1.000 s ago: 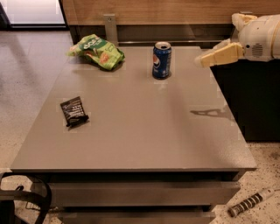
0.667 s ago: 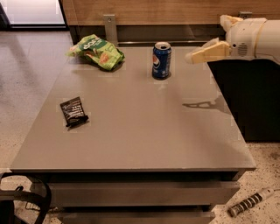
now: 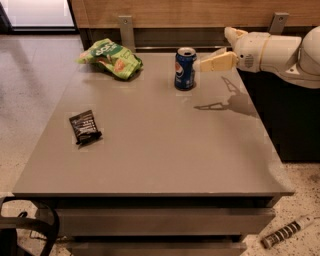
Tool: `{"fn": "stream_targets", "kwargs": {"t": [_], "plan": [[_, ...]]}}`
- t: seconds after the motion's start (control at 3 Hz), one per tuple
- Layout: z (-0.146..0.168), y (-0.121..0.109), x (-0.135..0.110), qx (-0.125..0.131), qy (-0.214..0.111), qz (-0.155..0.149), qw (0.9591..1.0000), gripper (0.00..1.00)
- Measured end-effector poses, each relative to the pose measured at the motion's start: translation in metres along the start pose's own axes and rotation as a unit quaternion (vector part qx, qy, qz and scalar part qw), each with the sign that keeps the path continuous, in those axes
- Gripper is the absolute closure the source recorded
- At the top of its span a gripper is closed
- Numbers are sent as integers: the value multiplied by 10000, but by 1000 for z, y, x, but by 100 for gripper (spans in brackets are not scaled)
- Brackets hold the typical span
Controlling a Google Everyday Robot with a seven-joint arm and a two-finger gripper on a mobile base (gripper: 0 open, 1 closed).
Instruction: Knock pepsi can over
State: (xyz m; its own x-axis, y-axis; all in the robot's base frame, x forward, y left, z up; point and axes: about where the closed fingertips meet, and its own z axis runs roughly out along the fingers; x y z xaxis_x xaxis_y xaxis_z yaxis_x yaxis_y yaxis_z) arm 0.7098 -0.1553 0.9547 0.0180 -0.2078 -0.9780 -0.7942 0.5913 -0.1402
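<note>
The pepsi can (image 3: pixel 185 69) is blue with a silver top and stands upright on the grey table (image 3: pixel 160 150), toward the far middle-right. My gripper (image 3: pixel 213 49) reaches in from the right on a white arm (image 3: pixel 280 50). It is open. Its lower tan finger (image 3: pixel 216 63) points left, level with the can's upper part, with its tip just right of the can and almost touching it. The other finger (image 3: pixel 233 34) sits higher and further right.
A green snack bag (image 3: pixel 111 58) lies at the table's far left. A dark flat wrapper (image 3: pixel 84 127) lies on the left side. A wooden wall panel (image 3: pixel 175 10) runs behind the table. A dark cabinet (image 3: pixel 290 120) stands to the right.
My gripper has moved left toward the can, from well to its right to right beside it. The can still stands upright in the same place.
</note>
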Motion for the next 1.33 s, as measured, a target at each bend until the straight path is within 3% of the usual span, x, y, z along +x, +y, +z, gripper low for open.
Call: {"fn": "stream_targets", "kwargs": {"t": [1.33], "plan": [[70,-15,67,-315,-201,780,9963,0]]}}
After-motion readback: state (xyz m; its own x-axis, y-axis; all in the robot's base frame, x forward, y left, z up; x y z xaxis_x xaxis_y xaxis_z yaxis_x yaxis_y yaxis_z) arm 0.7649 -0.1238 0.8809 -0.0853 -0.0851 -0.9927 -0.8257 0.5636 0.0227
